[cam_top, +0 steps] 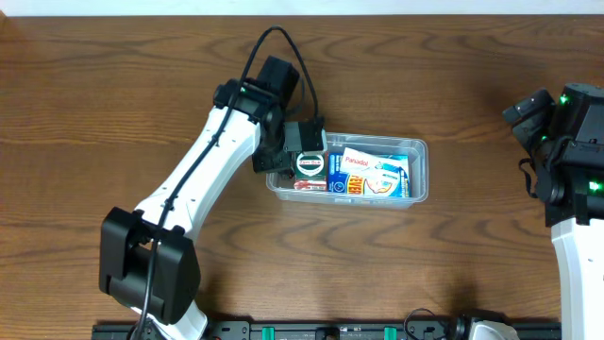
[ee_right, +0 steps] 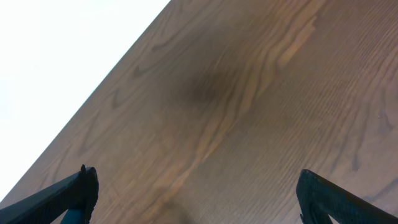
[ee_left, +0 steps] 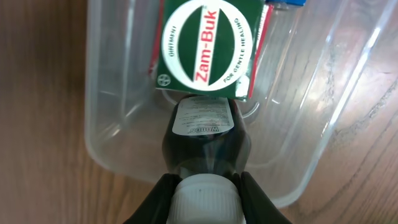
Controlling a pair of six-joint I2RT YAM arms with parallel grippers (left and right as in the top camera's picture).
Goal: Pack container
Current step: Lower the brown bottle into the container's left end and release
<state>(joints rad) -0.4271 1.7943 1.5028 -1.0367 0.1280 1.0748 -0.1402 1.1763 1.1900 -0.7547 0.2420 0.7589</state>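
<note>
The clear container (cam_top: 422, 172) sits mid-desk (cam_top: 113, 85). The left gripper (cam_top: 300, 144) hangs over the container's left end. Only the left wrist view shows it clamped on a dark bottle (ee_left: 202, 140), which points into the container at a green Zam-Buk box (ee_left: 208, 43). The right gripper (ee_right: 196, 193) is far right of the container, with its jaws wide apart and holding nothing.

Light: bright, even, diffuse from above. Shadows: soft and short on the wooden table (cam_top: 94, 113); one dim patch on the wood in the right wrist view. Glare: white streaks on the clear container (ee_left: 348, 74); blown-out white corner in the right wrist view. Focus: dark bottle (ee_left: 202, 146) soft at its near end.
</note>
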